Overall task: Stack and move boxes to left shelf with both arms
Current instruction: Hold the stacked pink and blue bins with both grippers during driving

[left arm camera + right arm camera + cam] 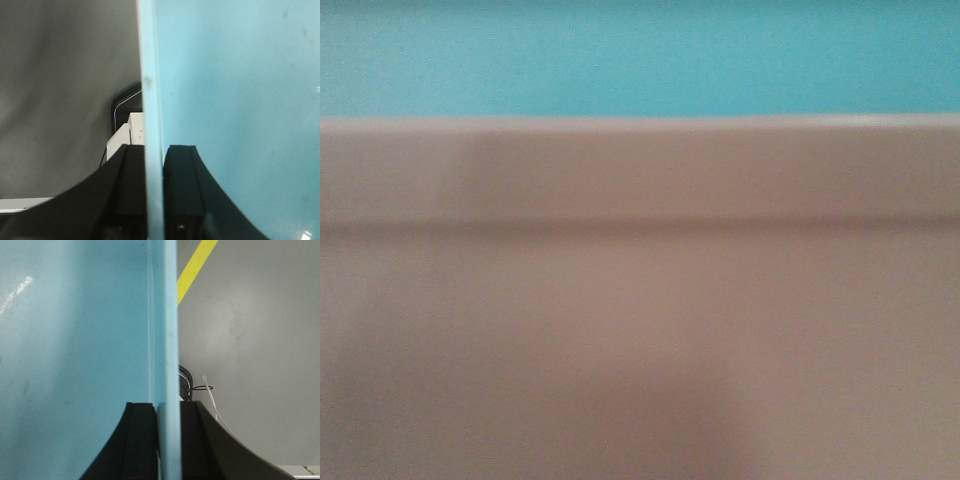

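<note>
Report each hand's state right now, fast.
Left hand: closed on the blue box wall.
Right hand: closed on the blue box wall.

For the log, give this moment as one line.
left jaws: shut on blue box | right jaws: shut on blue box | pink box: close, blurred in front view

A salmon-pink plastic bin (640, 330) sat so close to the lens that its blurred wall filled the lower three quarters of the view from edge to edge. A pale top edge (640, 123) ran level across the frame, and a darker horizontal crease (640, 228) ran parallel below it. Above that edge lay a flat band of a light sky-blue plastic bin (640, 55), too blurred to tell whether the two touched.
</note>
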### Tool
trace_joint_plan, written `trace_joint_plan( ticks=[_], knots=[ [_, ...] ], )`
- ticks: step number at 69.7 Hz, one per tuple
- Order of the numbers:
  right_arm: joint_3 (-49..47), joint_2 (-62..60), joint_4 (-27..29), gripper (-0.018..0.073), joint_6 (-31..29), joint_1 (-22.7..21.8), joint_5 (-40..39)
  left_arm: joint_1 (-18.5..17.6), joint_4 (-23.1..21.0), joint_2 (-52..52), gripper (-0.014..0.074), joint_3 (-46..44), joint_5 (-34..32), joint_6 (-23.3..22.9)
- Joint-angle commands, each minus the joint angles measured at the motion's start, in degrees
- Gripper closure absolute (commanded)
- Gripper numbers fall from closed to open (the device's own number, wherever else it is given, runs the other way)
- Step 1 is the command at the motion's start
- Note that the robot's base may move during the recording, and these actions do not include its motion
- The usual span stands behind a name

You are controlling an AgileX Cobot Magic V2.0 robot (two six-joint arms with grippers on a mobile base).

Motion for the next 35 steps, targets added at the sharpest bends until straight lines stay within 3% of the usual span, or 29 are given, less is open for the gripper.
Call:
trace_joint_plan(
  ticks=[1, 35],
  knots=[
    [-2.0, -2.0, 0.8, 0.0506, 0.0, 0.5, -1.8, -1.1, -4.6, -2.1, 0.0603, -2.2, 4.0, -0.2],
    [-2.0, -2.0, 0.8, 0.0506, 0.0, 0.5, -1.7, -1.1, -4.6, -2.1, 0.0603, -2.2, 4.1, -0.2]
  ],
)
